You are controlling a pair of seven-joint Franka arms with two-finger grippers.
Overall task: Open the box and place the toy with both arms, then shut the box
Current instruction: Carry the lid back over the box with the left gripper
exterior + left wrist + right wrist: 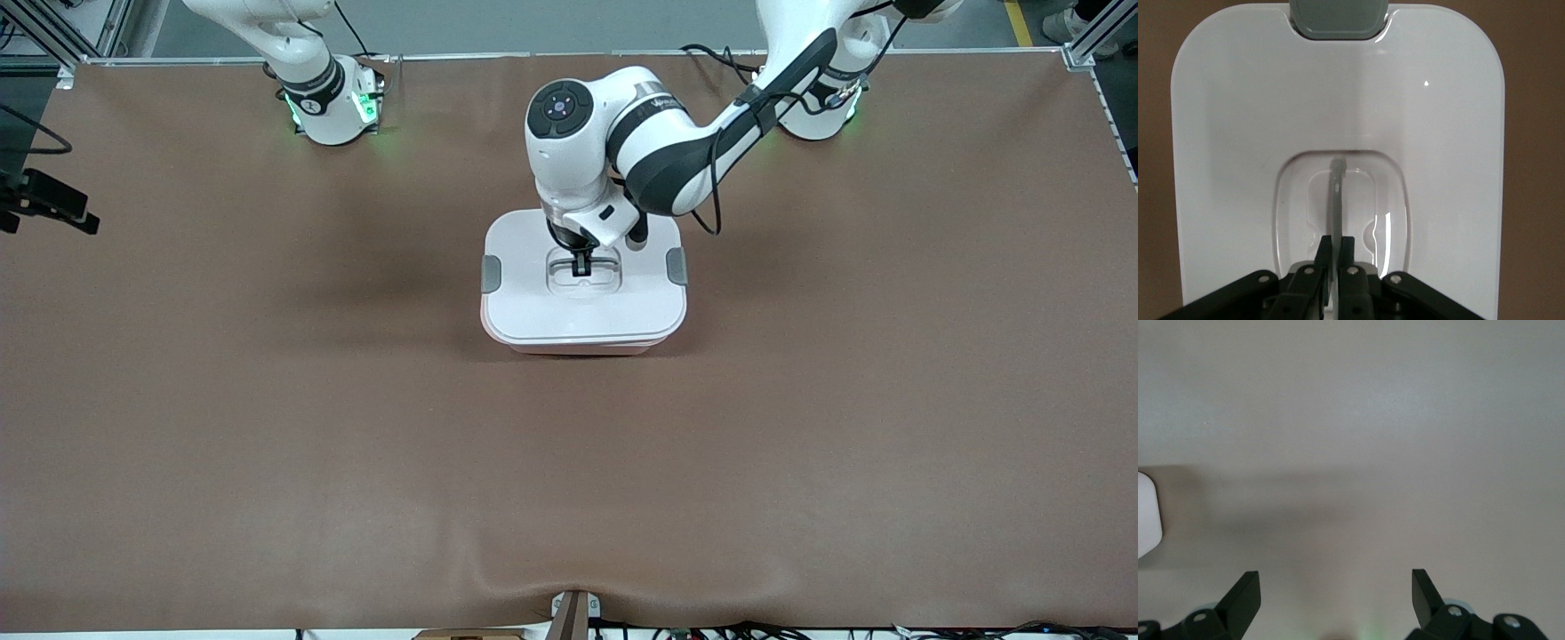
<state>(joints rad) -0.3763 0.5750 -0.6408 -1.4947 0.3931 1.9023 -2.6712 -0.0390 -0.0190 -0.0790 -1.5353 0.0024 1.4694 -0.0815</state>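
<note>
The box (622, 307) stands in the middle of the table, its white lid (1231, 133) sitting on the pale pink tub, with grey clips (490, 274) at both short ends. My left gripper (581, 264) reaches down into the lid's recess and is shut on the thin grey handle (1335, 193), which stands on edge between the fingers (1325, 257). My right gripper (1336, 587) hangs open over bare table with nothing between its fingers; a white corner of the box (1146, 513) shows at the edge of that view. The toy is out of view.
Both arm bases (333, 111) stand along the table edge farthest from the front camera. My black right gripper juts in at the right arm's end. A small mount (573, 613) sits at the nearest edge. Brown table (267, 444) surrounds the box.
</note>
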